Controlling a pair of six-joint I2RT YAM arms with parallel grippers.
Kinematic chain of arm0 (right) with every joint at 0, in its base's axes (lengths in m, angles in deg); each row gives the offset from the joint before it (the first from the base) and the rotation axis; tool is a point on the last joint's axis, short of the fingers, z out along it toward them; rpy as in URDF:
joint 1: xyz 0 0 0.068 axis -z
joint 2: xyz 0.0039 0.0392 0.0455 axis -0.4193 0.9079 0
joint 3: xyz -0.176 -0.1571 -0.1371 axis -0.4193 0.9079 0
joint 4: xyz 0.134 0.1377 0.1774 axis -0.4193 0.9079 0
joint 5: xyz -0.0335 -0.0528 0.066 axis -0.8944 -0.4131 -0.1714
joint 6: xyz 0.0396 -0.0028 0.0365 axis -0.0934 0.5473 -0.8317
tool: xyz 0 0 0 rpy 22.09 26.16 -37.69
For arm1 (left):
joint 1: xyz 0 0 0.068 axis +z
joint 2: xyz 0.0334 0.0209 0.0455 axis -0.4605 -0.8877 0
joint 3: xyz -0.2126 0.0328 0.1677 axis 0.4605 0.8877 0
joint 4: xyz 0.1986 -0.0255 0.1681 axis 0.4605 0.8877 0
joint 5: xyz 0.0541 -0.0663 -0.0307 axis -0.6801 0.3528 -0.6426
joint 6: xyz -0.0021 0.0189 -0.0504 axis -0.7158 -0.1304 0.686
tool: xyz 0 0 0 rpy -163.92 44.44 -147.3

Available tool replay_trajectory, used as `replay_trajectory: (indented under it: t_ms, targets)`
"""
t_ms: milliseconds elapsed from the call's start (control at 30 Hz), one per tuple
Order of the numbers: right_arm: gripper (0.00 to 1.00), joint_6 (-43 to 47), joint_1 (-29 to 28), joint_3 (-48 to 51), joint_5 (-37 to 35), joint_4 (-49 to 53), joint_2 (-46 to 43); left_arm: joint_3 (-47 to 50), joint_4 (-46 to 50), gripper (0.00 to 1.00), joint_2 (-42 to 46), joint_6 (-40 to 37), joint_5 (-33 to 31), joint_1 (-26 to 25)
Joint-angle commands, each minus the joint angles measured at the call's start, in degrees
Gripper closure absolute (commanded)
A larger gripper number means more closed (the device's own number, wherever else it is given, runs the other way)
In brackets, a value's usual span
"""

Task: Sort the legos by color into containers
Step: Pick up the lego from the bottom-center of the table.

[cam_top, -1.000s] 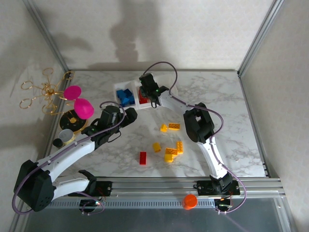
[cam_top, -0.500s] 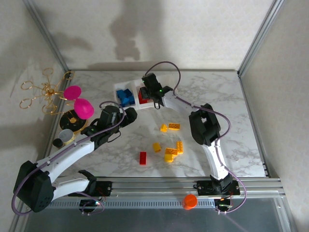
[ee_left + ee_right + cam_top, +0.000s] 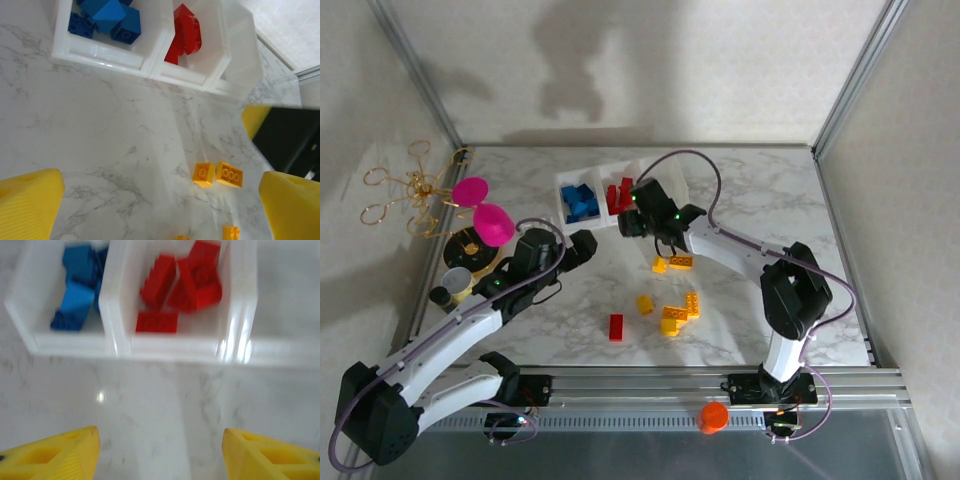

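The right hand (image 3: 160, 440) moves well above the marble surface (image 3: 770, 190) with its yellow fingers (image 3: 55, 457) spread and nothing between them: released and empty. Directly ahead of it sits the white three-compartment tray (image 3: 114, 295). The blue bricks (image 3: 75, 295) are in the section ahead to its left and the red bricks (image 3: 185, 285) are straight ahead, with an empty compartment (image 3: 287, 305) ahead to its right. Judging from this, a red drop-off is done and the step in hand is going for the next piece. The left hand (image 3: 160, 200), likewise spread wide and empty, waits short of the tray with a pair of yellow bricks (image 3: 218, 174) off to its right. More yellow pieces and one loose red brick (image 3: 616, 327) lie behind the right hand, toward the arm bases. The next move probably calls for swinging back, dropping over one brick and squaring the fingers to its sides. No brand, label or writing can be read.
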Motion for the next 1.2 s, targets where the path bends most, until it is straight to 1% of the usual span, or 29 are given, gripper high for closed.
replay_trajectory:
  t_ms: [0, 200, 233, 300, 400, 567, 667, 900, 1167]
  targets:
    - [0.34, -5.3, -3.5, 4.5, -0.8, 3.9, -3.7, 1.7, 4.6, 0.0, 3.5, 0.1, 0.7, 0.2]
    - [0.35, -14.5, -11.5, 11.5, -0.2, 4.8, -7.6, 3.6, 9.5, 0.0, 7.7, 0.5, 0.5, 0.2]
    - [0.35, -15.9, -12.9, 12.1, 0.1, 5.0, -7.6, 4.0, 9.7, 0.0, 8.5, 0.5, 0.5, 0.3]
    - [0.35, -19.7, -16.3, 13.1, -1.9, 6.5, -7.9, 4.8, 10.3, 0.0, 10.2, 0.6, 0.8, 0.3]
    - [0.36, -23.8, -20.8, 14.1, -2.9, 7.3, -8.3, 5.4, 12.3, 0.0, 11.7, 1.2, 0.7, 0.3]
    - [0.37, -28.4, -25.8, 15.2, -3.4, 8.1, -6.3, 6.6, 14.7, 0.0, 15.0, 2.0, 0.2, 0.3]
    - [0.37, -29.6, -27.4, 15.7, -2.4, 6.5, -4.5, 7.1, 15.6, 0.0, 16.9, 2.5, -0.2, 0.3]
    - [0.35, -29.2, -28.2, 14.7, -1.0, 3.8, -0.2, 7.7, 17.1, 0.0, 18.7, 3.0, -1.0, 0.3]
    - [0.45, -27.4, -28.1, 12.4, -1.3, 3.7, 3.8, 8.7, 17.4, 0.0, 20.1, 3.8, -1.5, 0.2]
